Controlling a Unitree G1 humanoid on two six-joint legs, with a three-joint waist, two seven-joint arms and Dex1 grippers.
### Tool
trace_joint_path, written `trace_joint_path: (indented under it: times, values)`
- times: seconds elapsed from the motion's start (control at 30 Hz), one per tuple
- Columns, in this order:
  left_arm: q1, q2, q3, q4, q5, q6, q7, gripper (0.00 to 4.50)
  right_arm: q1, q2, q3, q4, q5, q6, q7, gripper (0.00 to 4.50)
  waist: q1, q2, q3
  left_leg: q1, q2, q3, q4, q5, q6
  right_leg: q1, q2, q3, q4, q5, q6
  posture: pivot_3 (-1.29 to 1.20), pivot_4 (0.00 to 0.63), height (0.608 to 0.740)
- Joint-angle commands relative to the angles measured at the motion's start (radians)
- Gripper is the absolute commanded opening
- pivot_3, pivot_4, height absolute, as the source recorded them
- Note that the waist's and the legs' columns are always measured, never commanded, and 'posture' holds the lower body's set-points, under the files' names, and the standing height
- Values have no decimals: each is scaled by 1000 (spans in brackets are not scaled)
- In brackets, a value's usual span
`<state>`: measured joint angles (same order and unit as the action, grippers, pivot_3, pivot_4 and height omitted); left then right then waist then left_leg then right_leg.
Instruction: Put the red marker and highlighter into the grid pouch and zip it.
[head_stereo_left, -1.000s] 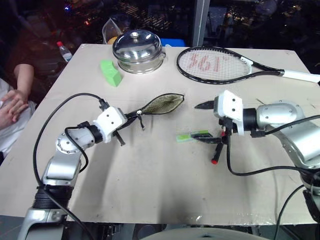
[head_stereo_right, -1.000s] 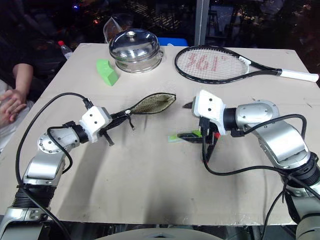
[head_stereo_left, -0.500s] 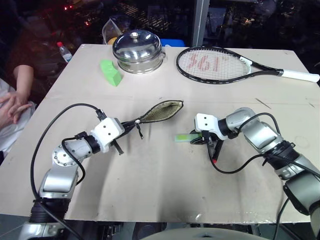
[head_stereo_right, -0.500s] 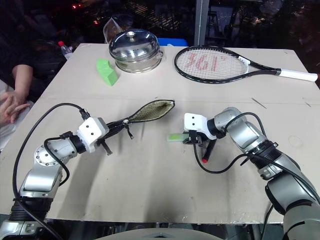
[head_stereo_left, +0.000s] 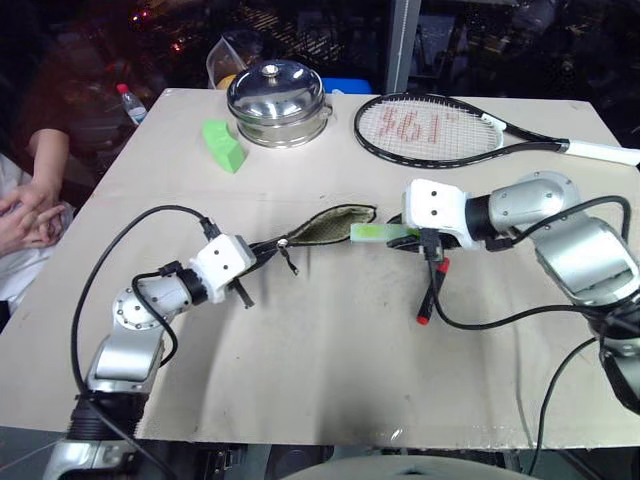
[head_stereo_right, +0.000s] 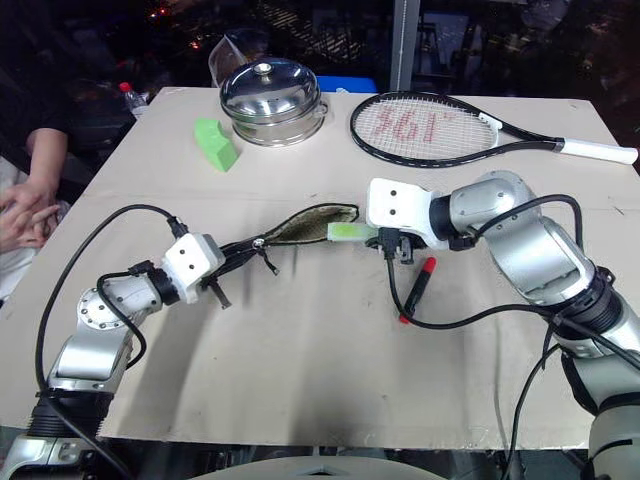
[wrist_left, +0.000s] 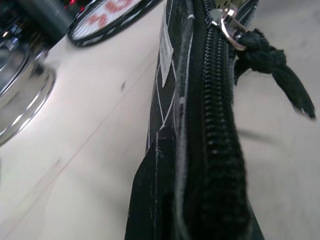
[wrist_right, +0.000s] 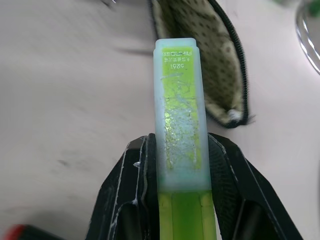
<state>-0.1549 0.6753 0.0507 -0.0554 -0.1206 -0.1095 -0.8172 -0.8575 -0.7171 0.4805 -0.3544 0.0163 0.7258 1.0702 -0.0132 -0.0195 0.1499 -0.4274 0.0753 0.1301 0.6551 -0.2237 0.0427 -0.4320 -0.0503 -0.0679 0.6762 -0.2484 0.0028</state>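
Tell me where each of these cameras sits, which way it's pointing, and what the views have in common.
Left and right eye views: on the head, looking forward and down at the table; both arms show, left gripper and right gripper.
Left wrist view: on the left wrist, looking along the grid pouch clamped in that gripper.
Right wrist view: on the right wrist, looking along its fingers, which hold the highlighter aimed at the pouch's open mouth.
Shared: the pouch appears in all; the racket in the eye views and left wrist view.
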Motion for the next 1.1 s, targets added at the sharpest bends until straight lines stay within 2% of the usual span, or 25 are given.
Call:
trace_joint_path:
  times: [0.03, 0.13, 0.27, 0.3, 0.37, 0.43, 0.5, 0.6, 0.7, 0.77, 0.9, 1.0, 1.1]
  values:
    - [-47, -12, -37, -32, 1, 3, -11, 0, -69, 60, 89, 48, -92, -17, -31, 765, -2, 0, 0, 0, 0, 0, 0, 0, 0, 0, 0, 0, 0, 0, 0, 0, 150, 740]
    - [-65, -23, -71, -73, 4, 23, -12, 0, -105, 116, 175, 100, -164, -61, -33, 765, -3, 0, 0, -1, 0, 1, 0, 2, -3, -2, 4, 1, 1, 0, 0, 0, 150, 740]
    - [-74, -38, -100, -135, 9, 73, -1, 0, -140, 224, 188, 189, -160, -120, -23, 765, -1, 0, 0, -3, 0, 1, 0, 2, -4, -3, 5, 1, 2, 0, 0, 0, 150, 740]
    - [-67, -41, -100, -150, 6, 92, 6, 0, -135, 232, 175, 203, -153, -142, -23, 1789, 0, 0, 0, -3, 0, 1, 0, 2, -4, -3, 5, 1, 2, 0, 0, 0, 150, 740]
    - [-52, -42, -91, -170, 4, 122, 18, 0, -114, 244, 100, 192, -103, -124, -23, 2497, 1, 0, 0, -3, 0, 1, 1, 2, -4, -3, 5, 1, 2, 0, 0, 0, 150, 740]
    - [-29, -27, -71, -171, 11, 130, 22, 0, -69, 201, -19, 111, 17, -73, 45, 3418, 4, 0, 0, -4, 0, 0, 2, 2, -4, -3, 5, 0, 2, 0, 0, 0, 150, 740]
    - [-11, -15, -54, -175, 10, 140, 26, 0, -18, 139, -142, 41, 148, -56, 126, 3418, 11, 0, 0, -4, -1, -1, 2, 2, -4, -2, 4, 0, 1, 0, 0, 0, 150, 740]
    - [-1, 1, -26, -179, -3, 174, 31, 0, 70, -22, -268, -19, 281, -81, 278, 3418, 14, 0, 0, -4, -1, -1, 3, 1, -1, -1, 3, -1, 1, 0, 1, 0, 150, 740]
    - [-2, 23, -4, -178, -10, 194, 27, 0, 142, -169, -283, -14, 277, -195, 373, 3418, 11, 0, 0, -3, -1, -3, 3, -1, 2, 1, 3, -1, 0, 0, 0, 0, 150, 740]
    - [-7, 33, 5, -177, -11, 205, 26, 0, 159, -217, -225, 57, 174, -350, 382, 3418, -6, 0, 0, -1, 0, -2, 3, -1, 1, 0, 1, 0, 0, 0, 0, 0, 150, 740]
    - [-19, 40, 6, -182, -4, 222, 28, 0, 134, -198, -69, 322, -56, -754, 378, 3418, -15, 0, 0, 5, 0, 0, 3, -1, 1, 3, 5, 3, 1, -3, 4, 0, 150, 740]
    - [-16, 36, 2, -199, -1, 233, 35, 0, 86, -104, 9, 517, -114, -948, 393, 3418, -18, 0, 1, 5, 0, 2, 3, 0, 1, 3, 9, 5, 2, -2, 3, 0, 150, 740]
    - [5, 33, 2, -236, 0, 246, 47, 0, 42, -26, 59, 673, -141, -1064, 424, 3418, -19, 1, 2, 6, 1, 3, 3, 2, -3, 3, 10, 8, 2, 0, 0, 0, 150, 740]
